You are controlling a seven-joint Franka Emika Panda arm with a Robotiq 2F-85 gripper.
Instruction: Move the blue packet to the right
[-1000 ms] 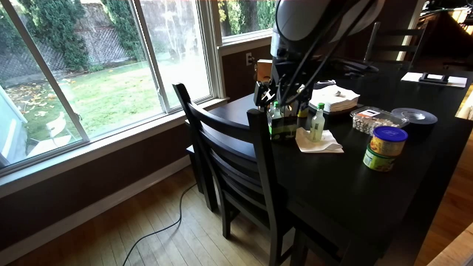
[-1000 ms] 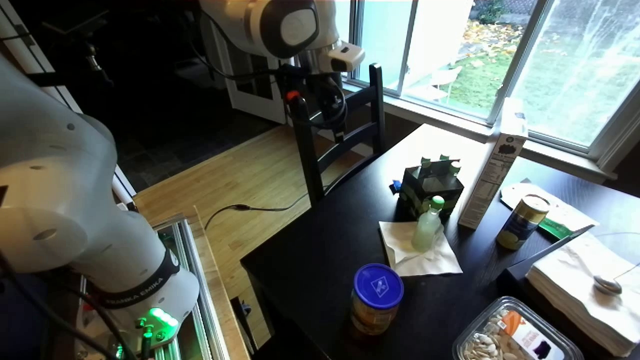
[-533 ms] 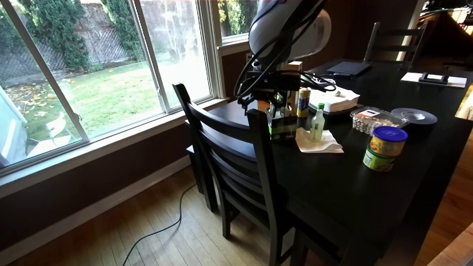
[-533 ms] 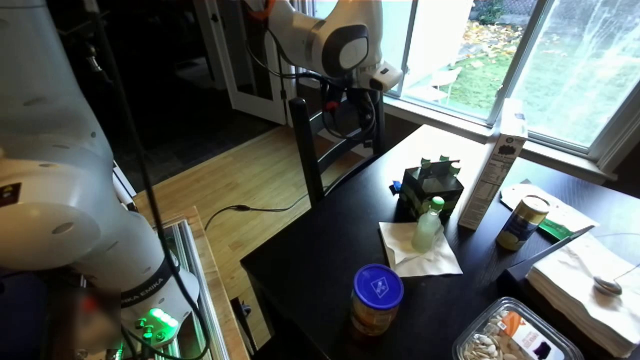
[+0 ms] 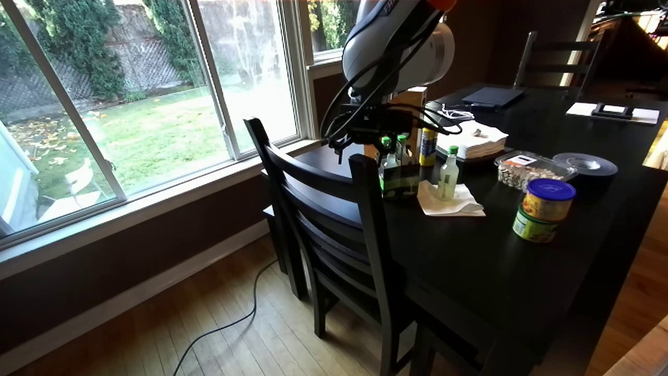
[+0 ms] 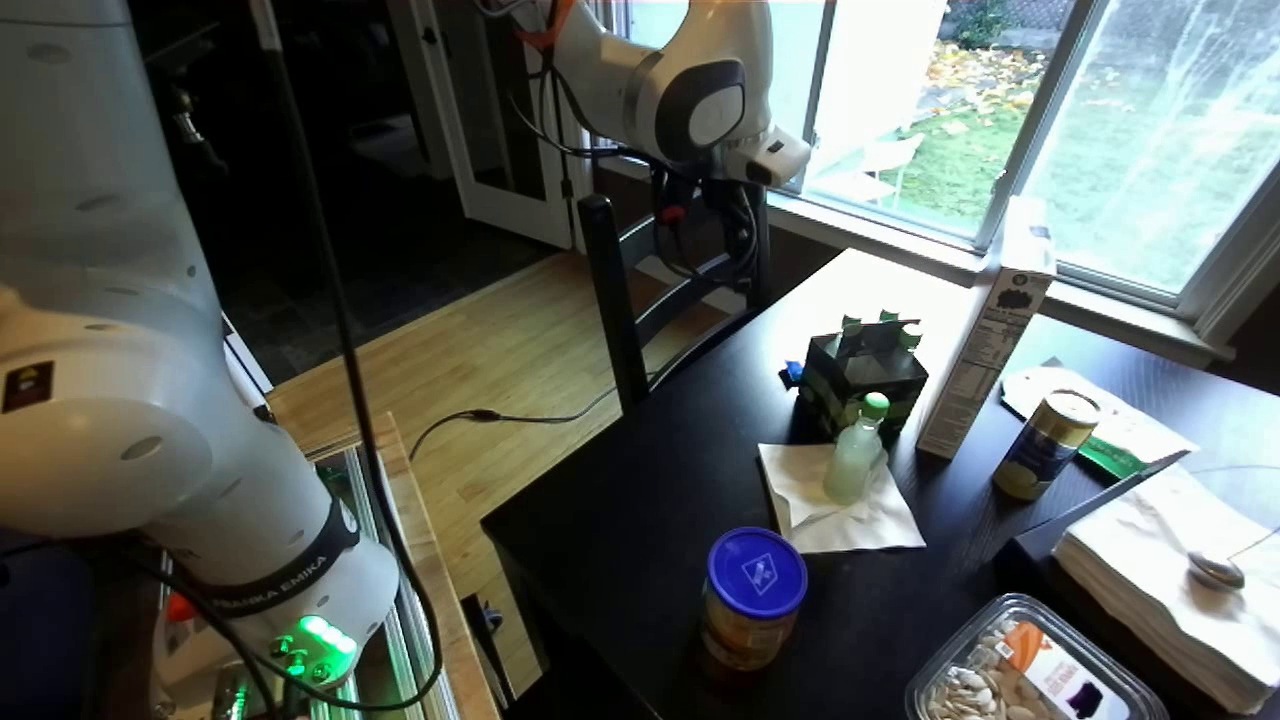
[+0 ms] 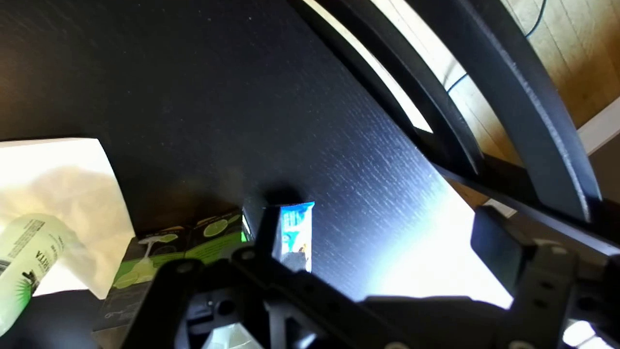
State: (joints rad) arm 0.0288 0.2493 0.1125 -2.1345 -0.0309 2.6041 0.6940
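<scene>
The blue packet [image 7: 302,220], blue and white, lies on the dark table beside the bottle carton. In the wrist view it shows just inside the left finger, which covers part of it. In an exterior view only its small blue end [image 6: 793,372] shows at the carton's side. It is hidden in the view from behind the chair. My gripper [image 7: 385,237] is open, its fingers wide apart with nothing held between them. In an exterior view the gripper [image 5: 361,152] hangs above the table near the chair back and the carton, pointing down.
The black carton [image 6: 862,385] with green-capped bottles stands close to the packet. A chair back [image 5: 318,180] rises at the table edge. A bottle [image 6: 855,460] stands on a napkin [image 6: 800,520]. A tall box [image 6: 985,350], a can [image 6: 1045,445] and stacked tubs [image 5: 545,209] stand further off.
The arm has swung across the chair toward the carton and window side, mostly in the first half second, with a small shift since. The packet and other table items have not moved.
</scene>
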